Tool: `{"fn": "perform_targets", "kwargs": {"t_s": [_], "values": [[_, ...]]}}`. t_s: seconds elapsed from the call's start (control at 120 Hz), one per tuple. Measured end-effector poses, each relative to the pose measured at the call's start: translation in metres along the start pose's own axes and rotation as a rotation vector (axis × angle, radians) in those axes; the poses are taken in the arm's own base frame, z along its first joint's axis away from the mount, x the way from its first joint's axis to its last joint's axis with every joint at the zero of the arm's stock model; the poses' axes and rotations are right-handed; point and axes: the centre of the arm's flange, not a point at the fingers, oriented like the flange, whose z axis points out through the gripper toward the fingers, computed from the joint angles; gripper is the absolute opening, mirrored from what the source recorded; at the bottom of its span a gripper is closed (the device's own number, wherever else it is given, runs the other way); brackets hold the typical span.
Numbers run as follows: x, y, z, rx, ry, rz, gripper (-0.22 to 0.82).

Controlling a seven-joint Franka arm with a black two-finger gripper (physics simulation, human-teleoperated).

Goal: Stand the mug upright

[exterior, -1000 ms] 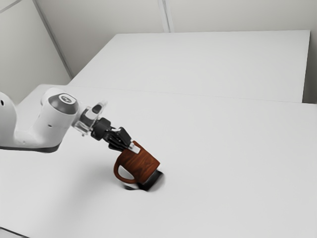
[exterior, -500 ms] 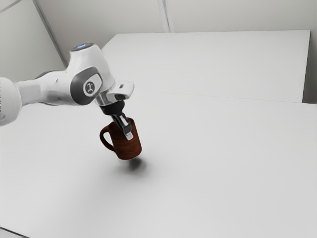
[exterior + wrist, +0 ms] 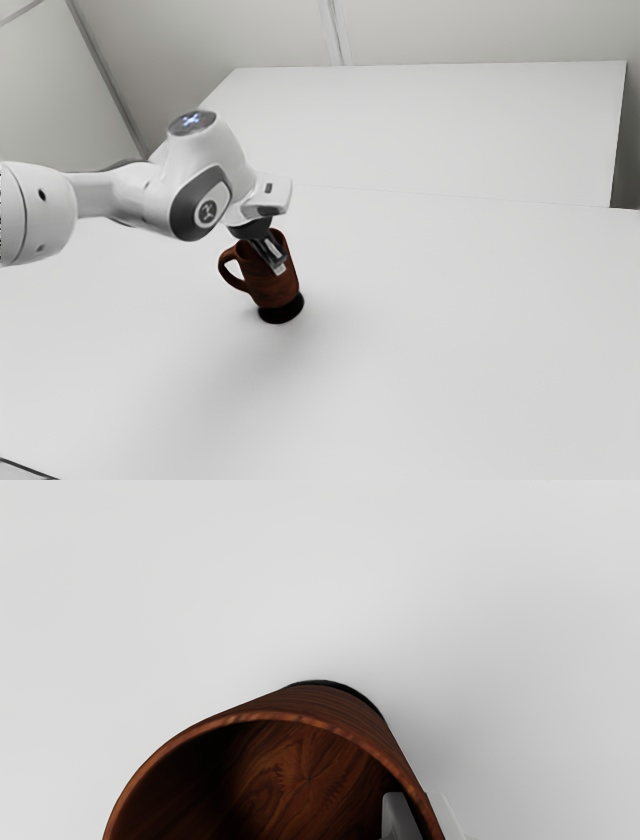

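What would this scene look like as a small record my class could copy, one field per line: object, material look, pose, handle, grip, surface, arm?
Object: mug
Material look: reddish-brown wood grain
Pose: opening up, close to upright, leaning slightly; full contact with the table cannot be confirmed
Handle: handle toward the exterior view's left
Grip: fingers closed on the mug's wall, one inside, one outside
Surface: plain pale table
Arm: white arm entering from the exterior view's left
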Motion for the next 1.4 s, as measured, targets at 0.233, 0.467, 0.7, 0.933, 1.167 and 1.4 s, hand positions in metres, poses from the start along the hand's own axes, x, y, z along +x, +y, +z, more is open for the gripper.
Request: {"fn": "perform_targets", "kwargs": {"t_s": [0.233,0.467,0.7,0.933,1.167,1.4], "values": [[0.003,-0.009,0.029,-0.004,-0.011,-0.063,-0.18],[-0.004,-0.032,0.034,0.003,0.0,-0.142,-0.18],[-0.003,-0.028,0.038,-0.015,-0.003,-0.172,0.0],[0.022,-0.041,-0.006,-0.008,0.038,-0.187,0.39],[0.067,-0.096,-0.137,0.012,0.05,-0.222,0.52],[0.041,-0.115,-0.187,-0.038,-0.066,-0.246,0.56]]}}
